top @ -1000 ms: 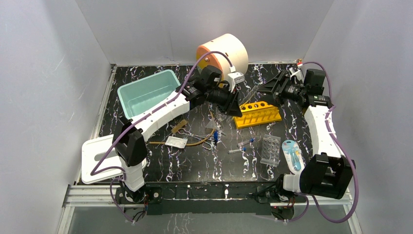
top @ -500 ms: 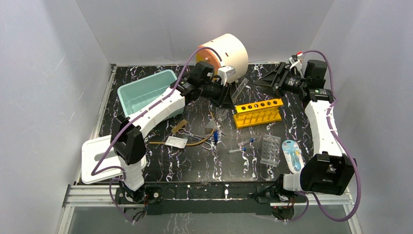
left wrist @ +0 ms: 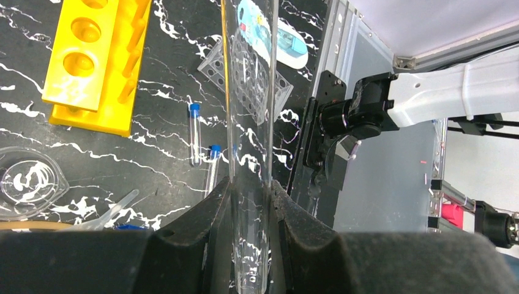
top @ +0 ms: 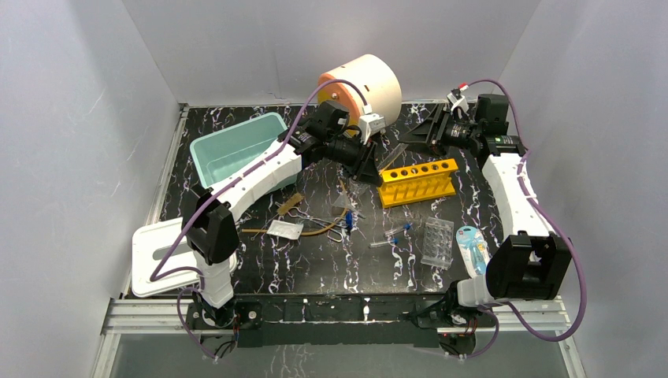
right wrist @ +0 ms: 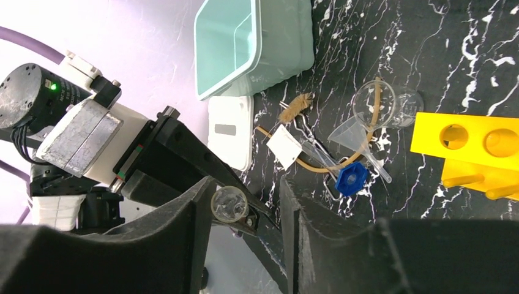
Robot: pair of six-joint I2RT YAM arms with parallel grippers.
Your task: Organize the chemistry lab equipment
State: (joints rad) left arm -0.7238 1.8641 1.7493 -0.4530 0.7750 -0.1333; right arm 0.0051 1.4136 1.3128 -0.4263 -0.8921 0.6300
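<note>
The left pincer [left wrist: 251,184] clamps a clear tube [left wrist: 248,92], the right pincer [right wrist: 248,190] gapes round its tip, yet the yellow rack [top: 417,181] is empty and loose items [top: 315,224] litter the worktop [top: 260,264].

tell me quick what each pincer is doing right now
Left pincer: closed on a clear glass tube.
Right pincer: open, jaws either side of that tube's free end.

Robotics lab bench: white enclosure walls [top: 71,118], black marbled table [top: 315,264], yellow holed rack [top: 417,183], blue-capped tubes [left wrist: 194,138].
</note>
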